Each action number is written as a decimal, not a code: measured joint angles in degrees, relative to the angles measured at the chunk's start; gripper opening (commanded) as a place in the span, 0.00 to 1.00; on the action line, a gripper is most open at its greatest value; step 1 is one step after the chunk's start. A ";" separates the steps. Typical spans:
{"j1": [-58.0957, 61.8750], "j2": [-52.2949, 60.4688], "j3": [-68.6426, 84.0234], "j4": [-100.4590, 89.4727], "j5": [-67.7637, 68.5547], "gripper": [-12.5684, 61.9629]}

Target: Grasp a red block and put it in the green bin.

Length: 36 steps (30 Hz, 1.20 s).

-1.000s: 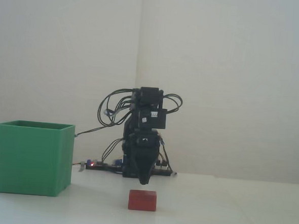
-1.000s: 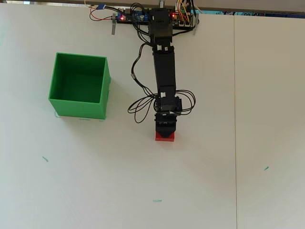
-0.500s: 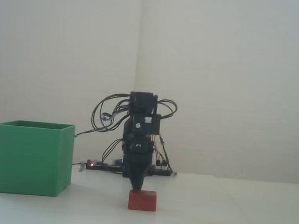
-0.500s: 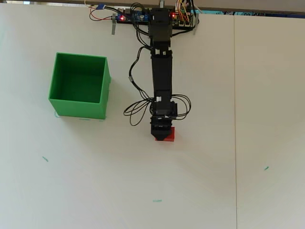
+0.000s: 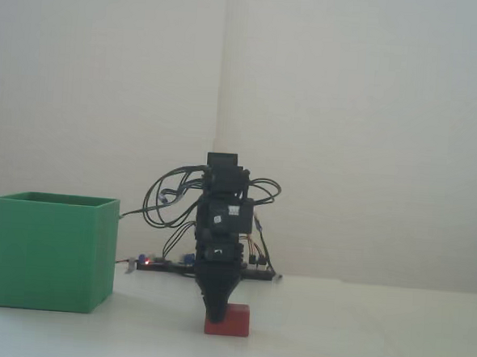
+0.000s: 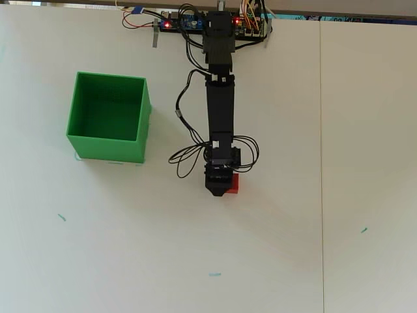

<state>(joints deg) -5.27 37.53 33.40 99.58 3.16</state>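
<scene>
Overhead view: hand point(image 6: 217, 189) over red block point(image 6: 233, 187), opening indiscernible.

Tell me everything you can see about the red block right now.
The red block is small, solid, matte red and rectangular, a little wider than tall. It rests flat on the white table, well right of the green bin in the fixed view. The end effector has its tip down over the block's left part, hiding that side; overhead, only a red sliver shows. Whether it is gripped cannot be told.
</scene>
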 measured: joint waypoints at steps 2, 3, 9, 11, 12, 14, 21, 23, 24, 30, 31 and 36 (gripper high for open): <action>-0.53 -0.70 -0.88 0.00 0.00 0.65; -0.70 -1.23 -0.97 0.00 0.09 0.65; -1.41 -3.52 -2.99 0.00 -1.23 0.48; -1.41 -3.78 -3.16 0.00 -1.23 0.39; -1.41 -3.87 -3.43 0.09 -0.70 0.33; -1.23 -3.87 -3.43 0.09 0.97 0.22; -0.62 -3.96 -4.31 0.09 2.02 0.22; 0.09 -1.93 -5.01 0.09 2.02 0.22; 0.35 -0.70 -5.10 0.09 2.02 0.22; 2.64 19.78 -8.17 0.18 2.11 0.22; 3.43 24.70 -8.09 0.35 2.02 0.22; 10.90 37.53 -6.15 1.32 -1.85 0.22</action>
<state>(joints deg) 5.62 75.06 27.25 100.90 1.32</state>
